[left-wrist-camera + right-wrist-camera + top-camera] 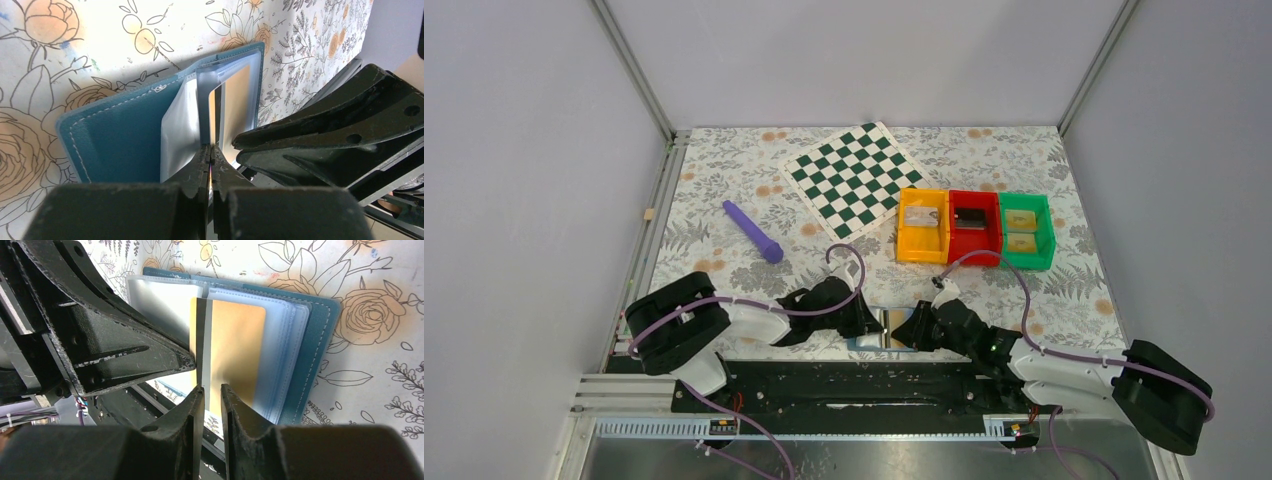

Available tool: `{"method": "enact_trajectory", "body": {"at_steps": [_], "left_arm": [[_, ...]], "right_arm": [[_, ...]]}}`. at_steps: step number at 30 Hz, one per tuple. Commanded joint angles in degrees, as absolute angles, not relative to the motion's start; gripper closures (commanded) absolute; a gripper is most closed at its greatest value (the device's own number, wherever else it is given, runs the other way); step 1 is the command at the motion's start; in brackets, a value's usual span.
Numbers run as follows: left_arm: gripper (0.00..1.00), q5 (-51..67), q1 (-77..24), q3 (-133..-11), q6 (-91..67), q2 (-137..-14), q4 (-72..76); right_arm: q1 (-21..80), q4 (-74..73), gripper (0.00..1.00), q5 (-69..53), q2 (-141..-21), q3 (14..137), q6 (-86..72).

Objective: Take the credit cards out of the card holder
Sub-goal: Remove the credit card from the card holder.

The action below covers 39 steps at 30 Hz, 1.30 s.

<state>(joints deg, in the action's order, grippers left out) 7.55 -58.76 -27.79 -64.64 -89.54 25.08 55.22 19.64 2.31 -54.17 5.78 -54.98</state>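
Note:
The blue card holder (120,135) lies open at the table's near edge (886,326), its frosted plastic sleeves fanned upward. A gold credit card (237,350) with a grey stripe stands among the sleeves. My left gripper (211,150) is shut on the thin edge of that card, reaching in from the left (871,322). My right gripper (212,389) faces it from the other side (911,330). Its jaws are a narrow gap apart, in line with the card's lower edge and pressing on nothing. More cards lie in the bins.
Orange (922,247), red (974,252) and green (1027,260) bins stand in a row at the right. A green-white chequered board (856,178) lies at the back, with a purple stick (752,232) to its left. A metal rail (824,385) runs just in front of both grippers.

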Motion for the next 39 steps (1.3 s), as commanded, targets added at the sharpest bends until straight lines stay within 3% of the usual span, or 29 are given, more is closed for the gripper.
{"method": "enact_trajectory", "body": {"at_steps": [1,18,22,28,39], "left_arm": [[1.0,11.5,-59.1,-27.6,-66.0,-86.9,32.0],[1.0,9.4,-57.1,-25.4,-65.6,-84.8,28.8],[0.84,7.4,-57.5,-27.3,-64.1,-85.8,25.2],[0.72,6.8,-57.6,-29.0,-63.5,-85.4,24.0],[0.72,5.3,-57.8,-29.9,-63.9,-81.3,21.8]], "right_arm": [[55.6,16.7,0.74,3.9,-55.3,4.7,-54.8],[55.6,15.4,0.74,4.3,-53.4,5.1,-54.7],[55.6,15.0,0.74,4.3,-52.9,5.4,-54.5],[55.6,11.7,0.74,3.3,-48.7,7.5,-54.0],[55.6,6.2,0.74,7.6,-48.7,10.5,-50.5]]}}
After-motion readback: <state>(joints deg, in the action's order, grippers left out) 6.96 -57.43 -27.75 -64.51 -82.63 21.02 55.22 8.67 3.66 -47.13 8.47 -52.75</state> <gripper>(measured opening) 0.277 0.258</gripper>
